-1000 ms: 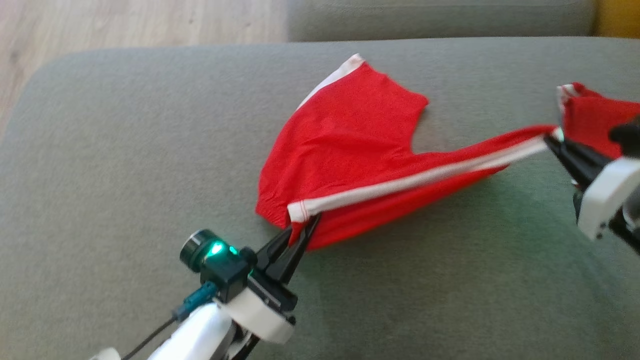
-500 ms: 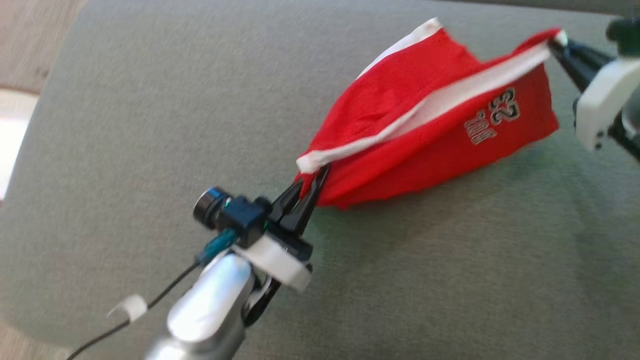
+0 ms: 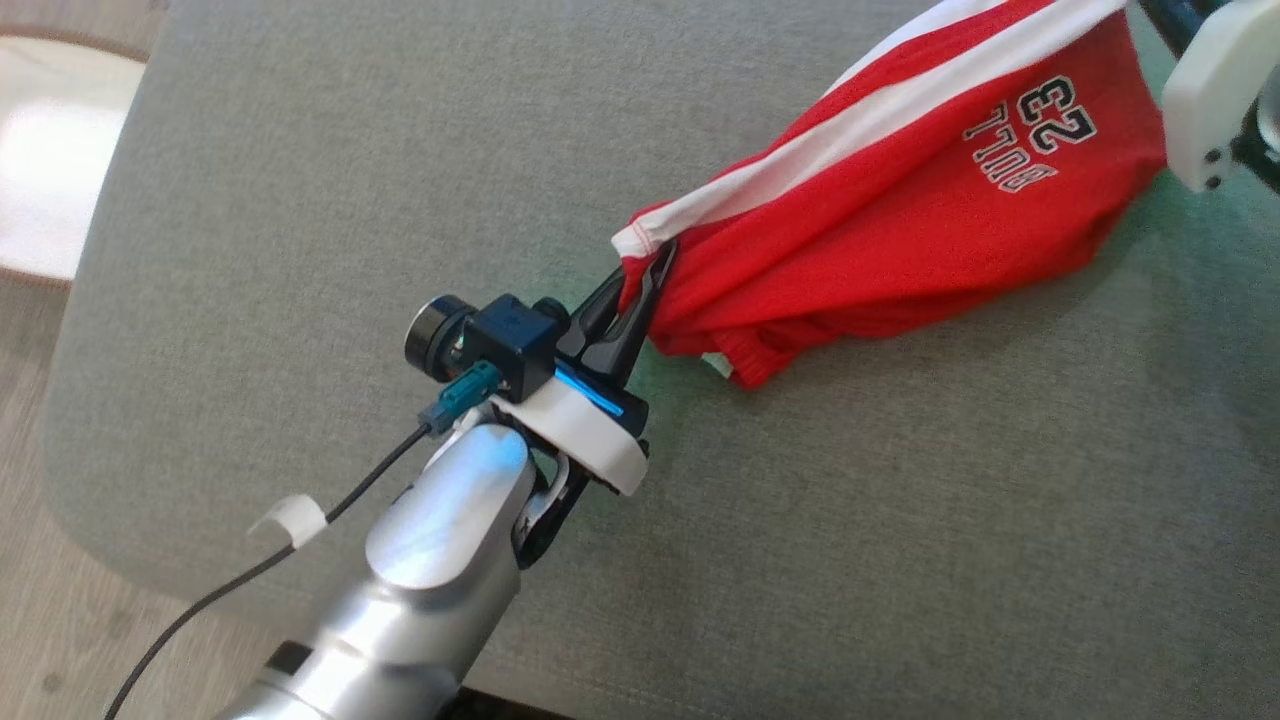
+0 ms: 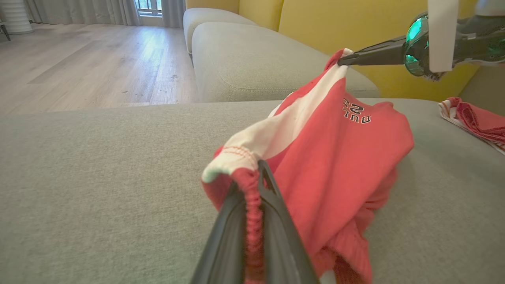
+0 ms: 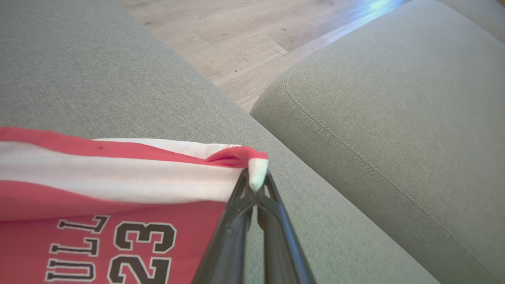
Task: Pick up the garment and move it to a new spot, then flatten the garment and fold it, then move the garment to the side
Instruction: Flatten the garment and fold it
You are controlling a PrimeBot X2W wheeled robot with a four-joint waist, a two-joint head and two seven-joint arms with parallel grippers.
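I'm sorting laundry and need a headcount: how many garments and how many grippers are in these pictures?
Garments: 2, the held garment and a loose garment.
Grippers: 2, left gripper and right gripper, both shut on the held garment.
Total: 4.

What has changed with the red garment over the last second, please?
The left gripper and right gripper drew the red garment across the grey cushion, where it lay spread; it is now doubled between them, printed 23 showing. Both stayed shut on its white-trimmed ends. The head camera also shifted.
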